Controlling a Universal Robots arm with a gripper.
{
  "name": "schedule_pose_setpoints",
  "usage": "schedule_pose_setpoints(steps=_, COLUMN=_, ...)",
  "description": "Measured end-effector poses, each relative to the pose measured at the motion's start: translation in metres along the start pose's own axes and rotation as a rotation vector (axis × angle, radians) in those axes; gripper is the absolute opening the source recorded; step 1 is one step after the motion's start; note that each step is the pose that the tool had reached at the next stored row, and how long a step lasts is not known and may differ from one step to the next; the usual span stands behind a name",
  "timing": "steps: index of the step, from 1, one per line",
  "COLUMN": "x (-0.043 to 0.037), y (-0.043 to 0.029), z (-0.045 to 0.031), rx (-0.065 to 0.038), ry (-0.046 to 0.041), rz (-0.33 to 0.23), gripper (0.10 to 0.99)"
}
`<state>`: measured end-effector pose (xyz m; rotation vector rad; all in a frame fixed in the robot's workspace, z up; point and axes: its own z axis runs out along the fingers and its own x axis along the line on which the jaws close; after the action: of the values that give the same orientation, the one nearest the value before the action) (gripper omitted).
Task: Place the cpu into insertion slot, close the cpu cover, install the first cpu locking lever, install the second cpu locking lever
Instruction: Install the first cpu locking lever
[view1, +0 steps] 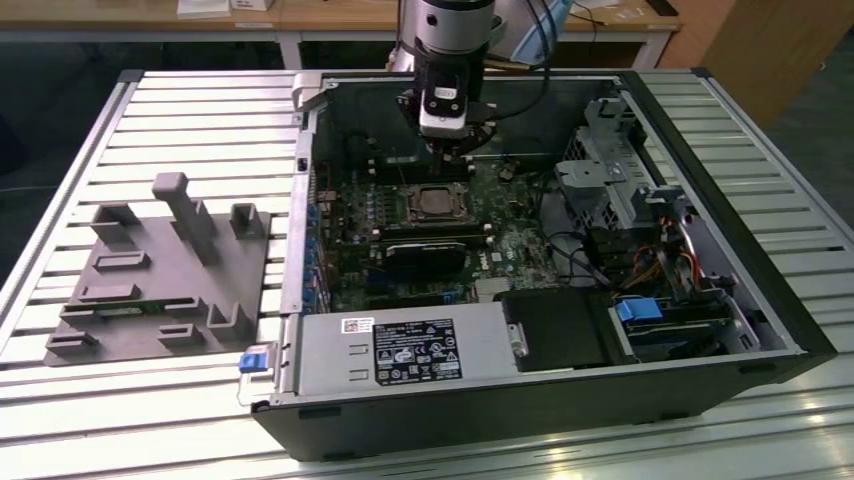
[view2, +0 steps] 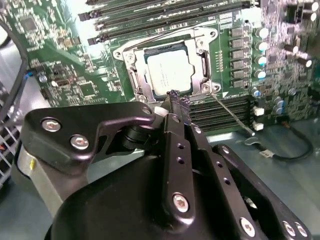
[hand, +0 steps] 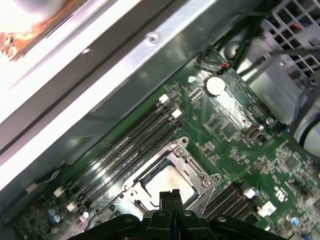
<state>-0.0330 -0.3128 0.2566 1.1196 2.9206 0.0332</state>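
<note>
Nearby, above the seated cpu (view2: 170, 70), the claw (view2: 178, 101), tips pressed together, empty.

Hangs vertical on the arm (view1: 451, 28), wrist (view1: 445, 98) stacked straight above the gripper (view1: 454, 152), pointing down. Presses both dark fingers (view2: 176, 106) flat together at the tips, nothing clamped between.

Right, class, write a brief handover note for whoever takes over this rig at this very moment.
Gripper: shut, holding nothing, tips at the edge of the insertion slot.
Things: the cpu sits in the slot, and the cpu cover looks closed over it.
Done: cpu placed, cover apparently down.
Left: one wire locking lever juts out sideways, unlatched. I cannot tell the second lever's state.
</note>
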Motion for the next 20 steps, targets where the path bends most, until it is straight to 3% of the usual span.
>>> schedule_pose_setpoints(steps=20, x=0.0, y=0.0, z=0.0, rx=-0.001, ry=0.0064, rz=-0.261, gripper=0.106)
